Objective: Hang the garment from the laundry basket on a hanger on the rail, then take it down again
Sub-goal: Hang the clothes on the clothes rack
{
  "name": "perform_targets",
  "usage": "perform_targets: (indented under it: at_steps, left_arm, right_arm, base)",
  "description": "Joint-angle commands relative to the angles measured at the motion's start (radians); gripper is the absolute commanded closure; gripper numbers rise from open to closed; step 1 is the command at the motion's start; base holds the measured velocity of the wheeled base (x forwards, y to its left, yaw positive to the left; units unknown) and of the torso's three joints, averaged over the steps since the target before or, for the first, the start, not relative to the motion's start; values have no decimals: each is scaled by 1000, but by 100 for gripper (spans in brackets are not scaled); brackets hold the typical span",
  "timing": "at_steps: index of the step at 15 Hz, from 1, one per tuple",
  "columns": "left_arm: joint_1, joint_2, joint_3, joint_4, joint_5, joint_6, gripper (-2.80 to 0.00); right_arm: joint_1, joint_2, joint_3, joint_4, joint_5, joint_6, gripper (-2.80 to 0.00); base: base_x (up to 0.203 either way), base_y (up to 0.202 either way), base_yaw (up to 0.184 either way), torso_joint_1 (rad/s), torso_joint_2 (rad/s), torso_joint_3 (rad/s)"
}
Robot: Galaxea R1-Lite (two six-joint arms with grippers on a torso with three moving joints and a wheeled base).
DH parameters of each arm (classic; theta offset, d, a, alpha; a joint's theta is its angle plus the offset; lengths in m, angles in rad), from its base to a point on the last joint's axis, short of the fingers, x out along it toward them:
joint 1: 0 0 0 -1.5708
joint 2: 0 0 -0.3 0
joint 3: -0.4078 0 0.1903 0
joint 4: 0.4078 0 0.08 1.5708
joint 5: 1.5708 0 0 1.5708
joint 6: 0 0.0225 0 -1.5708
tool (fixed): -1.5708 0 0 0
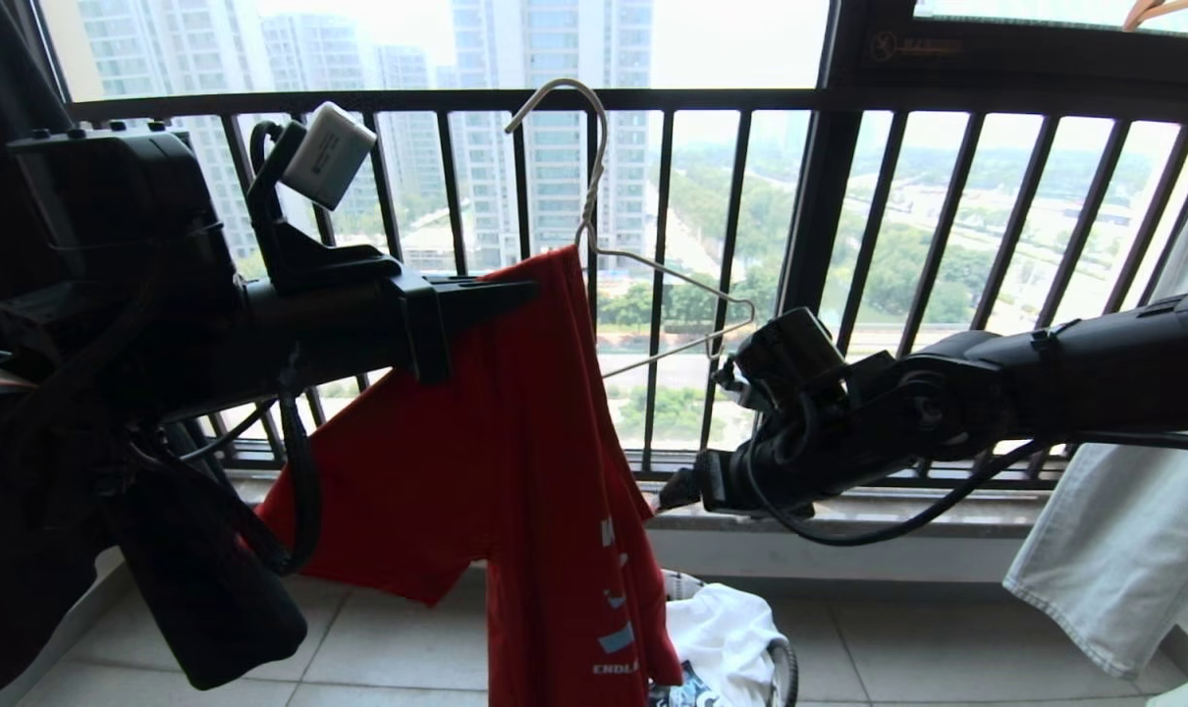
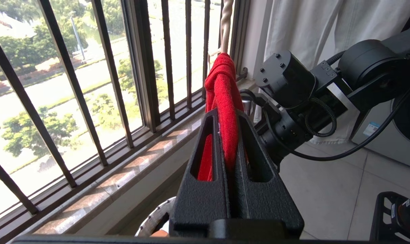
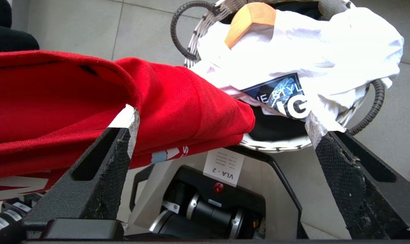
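Ahead, the dark railing of vertical bars point(image 1: 653, 275) spans the far side of the balcony, with a pale curtain point(image 1: 1124, 550) hanging at the right. Largest among the task's things, the red garment point(image 1: 515, 491) droops from the middle of the scene down toward the tiled floor point(image 1: 898, 648); one shoulder is draped over the cream-white hanger point(image 1: 594, 196), whose right arm sticks out bare. From the left, the left gripper point(image 2: 229, 112) has its fingers pressed together on a fold of the garment just below the hanger's neck. From the right, the right gripper point(image 3: 222, 125) points downward near the garment's lower part, its fingers spread wide with nothing between them. Below, near the garment's hem, sits the laundry basket point(image 3: 279, 144), holding a white printed shirt point(image 3: 310, 61) and a wooden hanger end point(image 3: 249, 20).
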Motion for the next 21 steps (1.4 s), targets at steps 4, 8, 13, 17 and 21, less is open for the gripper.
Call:
perform_targets:
  at_steps: [4, 8, 13, 17, 21]
  left_arm:
    - [-1, 0, 2, -4, -3, -1, 0]
    - [-2, -5, 5, -4, -4, -4, 0]
    - [-5, -5, 9, -2, -5, -4, 0]
    - [-5, -8, 12, -2, -5, -4, 0]
    - [-5, -8, 12, -3, -6, -4, 0]
  right_arm:
    - [5, 28, -15, 13, -9, -5, -280]
    - [5, 27, -34, -39, -4, 84, -280]
    - [5, 27, -24, -246, -7, 264, -280]
    - [23, 13, -13, -278, 2, 303, -280]
    - [23, -42, 18, -274, 102, 299, -280]
  base:
    - [0, 0, 0, 0, 0, 0]
    - [0, 0, 0, 0, 0, 0]
    - [0, 0, 0, 0, 0, 0]
    - [0, 0, 0, 0, 0, 0]
    - [0, 0, 0, 0, 0, 0]
